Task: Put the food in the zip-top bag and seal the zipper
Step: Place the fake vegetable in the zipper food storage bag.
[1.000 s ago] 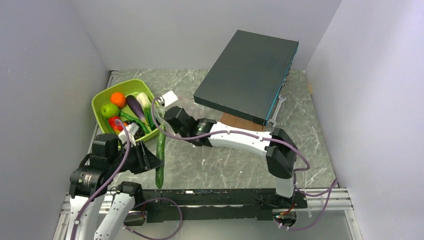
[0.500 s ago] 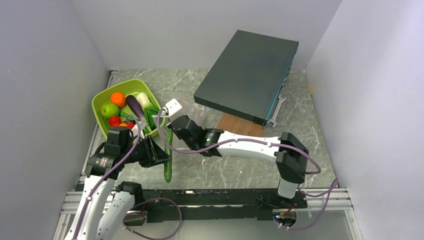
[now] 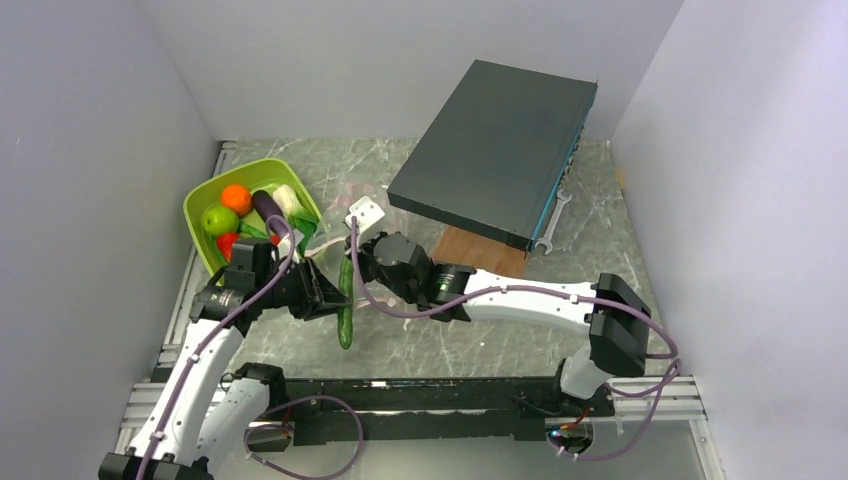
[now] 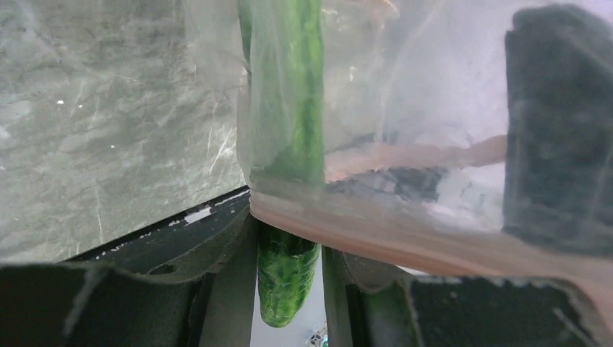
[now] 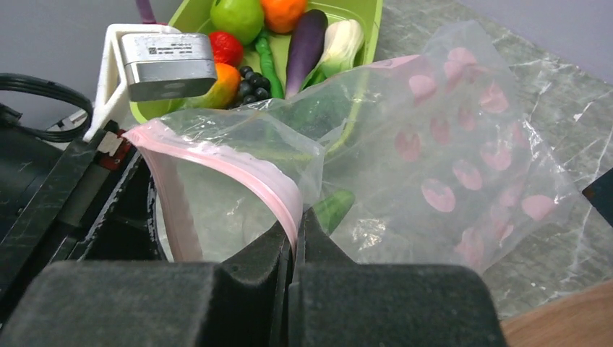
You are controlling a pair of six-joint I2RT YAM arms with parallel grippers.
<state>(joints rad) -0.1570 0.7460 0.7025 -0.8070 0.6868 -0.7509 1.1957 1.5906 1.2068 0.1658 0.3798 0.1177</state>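
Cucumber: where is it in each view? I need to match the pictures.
Top: cucumber left of centre, lengthwise, held in the left pincer.
Left wrist: centre, top to bottom, its end bare below the zipper.
Right wrist: only a green tip at centre, seen through the bag.
Shared landmark: the pink zipper, in both wrist views.

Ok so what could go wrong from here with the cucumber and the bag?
The right fingers pinch the pink strip at one spot, so the floppy bag mouth could sag shut. The cucumber in the left fingers shows through plastic; it might slide outside the bag, not in.
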